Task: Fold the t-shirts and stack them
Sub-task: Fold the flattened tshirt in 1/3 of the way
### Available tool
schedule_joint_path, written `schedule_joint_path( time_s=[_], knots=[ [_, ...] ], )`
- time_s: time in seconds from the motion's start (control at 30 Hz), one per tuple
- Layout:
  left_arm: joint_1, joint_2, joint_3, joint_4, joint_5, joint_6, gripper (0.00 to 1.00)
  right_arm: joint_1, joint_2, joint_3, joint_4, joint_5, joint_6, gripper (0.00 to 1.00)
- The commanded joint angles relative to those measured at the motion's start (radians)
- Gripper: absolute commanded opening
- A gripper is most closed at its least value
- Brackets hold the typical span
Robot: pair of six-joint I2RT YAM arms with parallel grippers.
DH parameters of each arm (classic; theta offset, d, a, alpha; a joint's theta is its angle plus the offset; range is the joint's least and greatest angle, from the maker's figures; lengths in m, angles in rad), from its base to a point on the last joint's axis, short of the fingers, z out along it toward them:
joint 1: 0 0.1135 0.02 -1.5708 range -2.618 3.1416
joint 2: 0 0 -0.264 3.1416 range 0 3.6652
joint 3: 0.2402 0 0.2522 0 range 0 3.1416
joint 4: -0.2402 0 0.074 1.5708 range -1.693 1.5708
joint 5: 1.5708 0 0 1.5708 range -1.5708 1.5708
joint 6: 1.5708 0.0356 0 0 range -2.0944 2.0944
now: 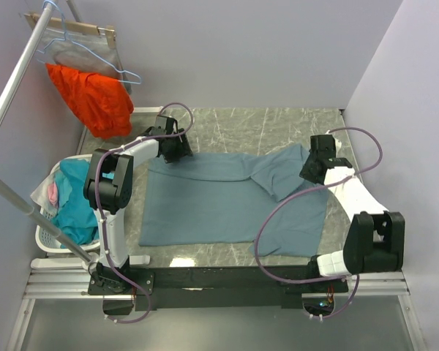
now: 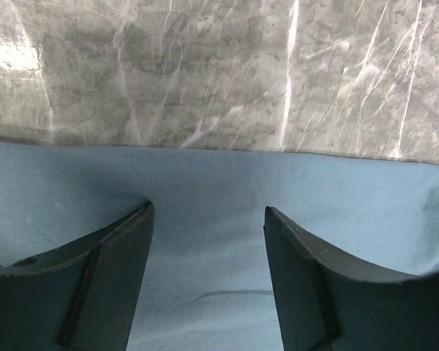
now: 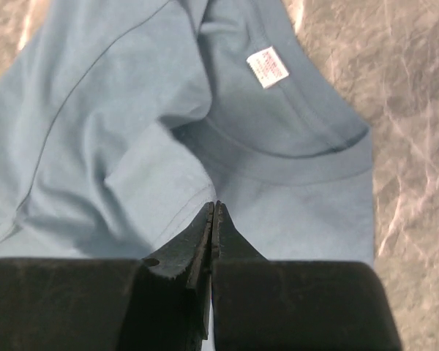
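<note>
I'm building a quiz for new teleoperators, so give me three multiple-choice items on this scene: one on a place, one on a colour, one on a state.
1. Where is the orange garment? A in a basket; B hanging up at far left; C folded on the marble.
2. What colour is the t-shirt's neck label? A white; B red; C black.
3. How do the left gripper's jaws stand? A shut; B shut on a hanger; C open.
Answers: B, it hangs by the rail; A, the right wrist view shows a white tag; C, a wide gap shows between the fingers.
</note>
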State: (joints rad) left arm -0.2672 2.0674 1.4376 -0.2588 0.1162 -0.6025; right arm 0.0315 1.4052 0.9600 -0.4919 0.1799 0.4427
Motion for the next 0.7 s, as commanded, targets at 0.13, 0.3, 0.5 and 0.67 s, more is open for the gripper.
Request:
schedule_joint_path(
  time_s=[0.13, 0.3, 0.5, 0.67],
  knots=[
    [0.006, 0.007, 0.003, -0.069, -0.043, 0.03, 0.69, 0.047, -0.117, -0.095, -0.106, 0.067, 0.063, 0.0],
    [0.005, 0.008, 0.004, -0.069, -0.041, 0.033, 0.69, 0.053, -0.131, -0.122, -0.138, 0.122, 0.088, 0.28],
    [0.006, -0.004, 0.001, -0.077, -0.059, 0.035, 0.68, 0.059, -0.133, -0.063, -0.149, 0.254, 0.116, 0.39],
    [0.005, -0.067, -0.045, -0.03, -0.079, 0.006, 0.69, 0.054, -0.022, 0.057, -0.059, 0.221, 0.05, 0.58]
  ],
)
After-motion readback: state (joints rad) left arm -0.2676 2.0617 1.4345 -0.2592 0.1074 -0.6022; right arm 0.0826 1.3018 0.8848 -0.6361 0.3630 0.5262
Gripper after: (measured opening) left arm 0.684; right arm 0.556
